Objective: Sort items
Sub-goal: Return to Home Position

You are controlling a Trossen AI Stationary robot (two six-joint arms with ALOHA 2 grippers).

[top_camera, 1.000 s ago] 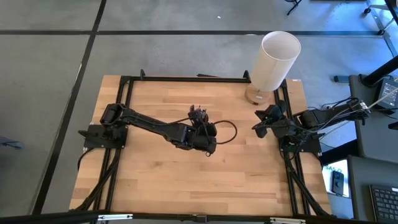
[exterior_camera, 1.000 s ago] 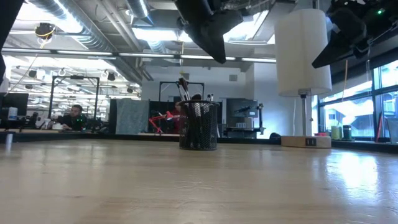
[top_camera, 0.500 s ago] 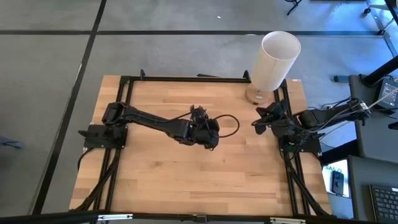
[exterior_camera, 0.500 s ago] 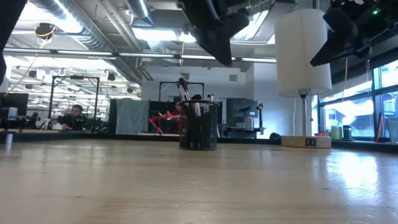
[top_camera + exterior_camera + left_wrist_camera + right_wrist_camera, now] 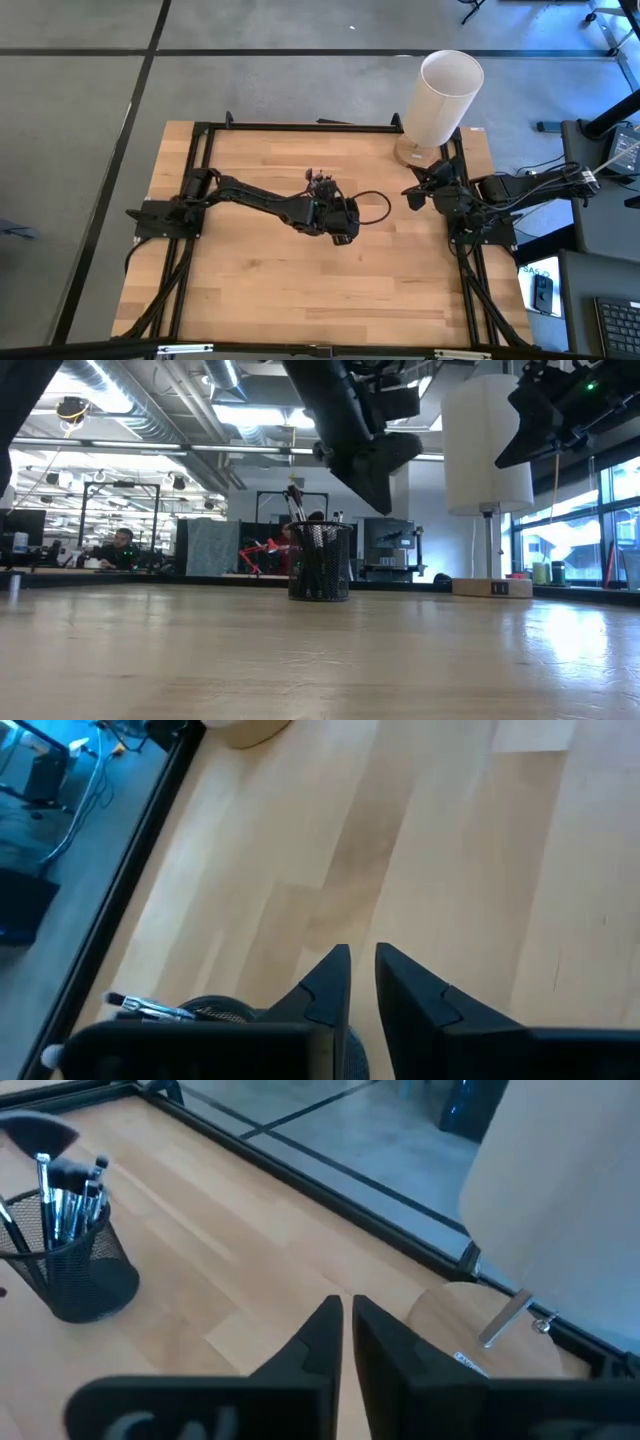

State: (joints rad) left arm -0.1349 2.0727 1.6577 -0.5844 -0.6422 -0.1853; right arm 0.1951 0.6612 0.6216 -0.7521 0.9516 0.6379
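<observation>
Your left gripper (image 5: 362,965) hangs above the middle of the table, its fingers drawn almost together with nothing between them. Seen from overhead, the brushes (image 5: 68,1185) stand bunched, heads up, in a black mesh cup (image 5: 75,1280) near the gripper at about 11 o'clock, clear of the fingers. Your right gripper (image 5: 347,1312) waits raised near the table's right edge, its fingers likewise nearly together and empty. The cup sits well apart at its 9 o'clock. A white cylinder lamp (image 5: 445,90) on a round wooden base stands at about 1 o'clock from that gripper, at the far right corner. The table (image 5: 300,290) is pale wood planking in a black frame. Beyond it lies an open office with ceiling ducts, desks and a seated person (image 5: 121,543).
</observation>
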